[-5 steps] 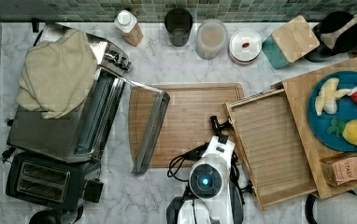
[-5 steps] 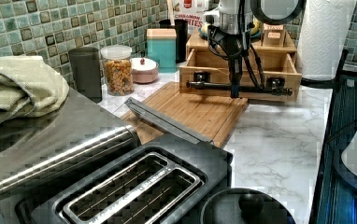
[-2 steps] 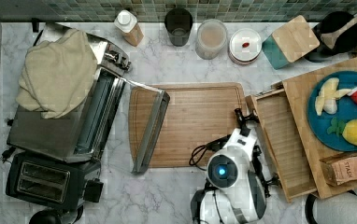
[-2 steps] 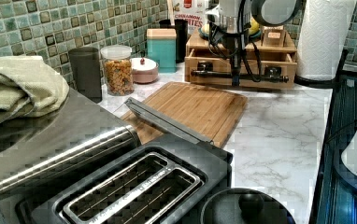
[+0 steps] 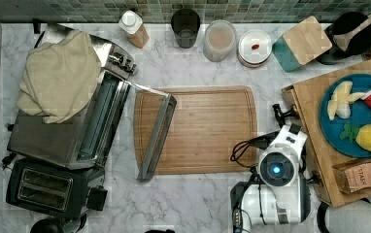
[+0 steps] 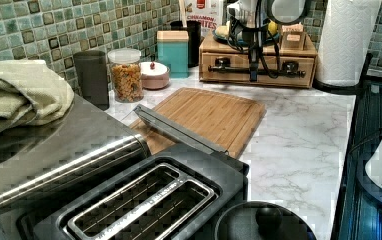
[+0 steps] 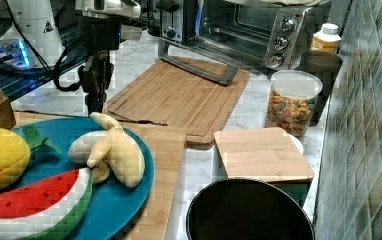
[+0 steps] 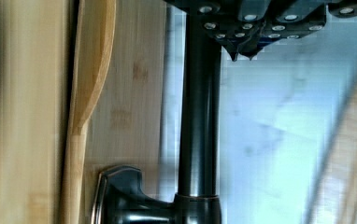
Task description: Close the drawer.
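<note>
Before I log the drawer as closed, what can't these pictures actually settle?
- Top view: the drawer front lies under the arm.
- Left view: the gripper crosses the handle; whether it grips is unclear.
- Wrist view: the handle runs off the frame's edge; the drawer seam is blurred.
- Right view: the wooden top hides the drawer.

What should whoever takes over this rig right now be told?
Gripper: at the drawer's handle, near the bar's middle; finger state unclear.
Drawer: in the left view its front looks flush with the wooden box; in the top view no tray sticks out past the top panel.
Done: drawer appears fully pushed in.
Left: check it is seated, then back the arm away from the handle toward the cutting board.
</note>
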Robot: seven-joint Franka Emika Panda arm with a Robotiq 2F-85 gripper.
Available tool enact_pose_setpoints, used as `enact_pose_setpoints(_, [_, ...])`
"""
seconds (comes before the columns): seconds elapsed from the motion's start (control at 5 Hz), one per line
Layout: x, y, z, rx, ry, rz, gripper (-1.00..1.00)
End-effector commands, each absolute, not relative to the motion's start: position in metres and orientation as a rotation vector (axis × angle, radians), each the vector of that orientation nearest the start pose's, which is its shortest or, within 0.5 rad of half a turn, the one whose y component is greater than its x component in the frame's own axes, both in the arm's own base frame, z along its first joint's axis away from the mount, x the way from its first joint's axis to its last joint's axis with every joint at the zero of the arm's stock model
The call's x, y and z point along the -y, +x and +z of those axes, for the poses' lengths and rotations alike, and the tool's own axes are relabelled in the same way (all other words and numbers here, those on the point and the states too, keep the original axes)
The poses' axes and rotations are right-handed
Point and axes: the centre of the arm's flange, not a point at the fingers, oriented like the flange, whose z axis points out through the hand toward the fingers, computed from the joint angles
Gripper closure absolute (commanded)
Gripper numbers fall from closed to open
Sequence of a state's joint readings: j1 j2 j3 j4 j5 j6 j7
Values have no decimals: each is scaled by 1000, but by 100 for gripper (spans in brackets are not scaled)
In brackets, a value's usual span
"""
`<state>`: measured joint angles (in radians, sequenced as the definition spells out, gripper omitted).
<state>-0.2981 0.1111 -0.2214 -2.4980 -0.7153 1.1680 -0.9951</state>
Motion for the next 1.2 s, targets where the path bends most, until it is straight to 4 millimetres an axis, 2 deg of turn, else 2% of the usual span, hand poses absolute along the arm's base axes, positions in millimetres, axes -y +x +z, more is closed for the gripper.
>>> enact_pose_setpoints(0.2, [370, 407, 297, 311, -3574, 8, 100])
enact_pose_setpoints(1.2, [370, 407, 297, 311, -3574, 9, 100])
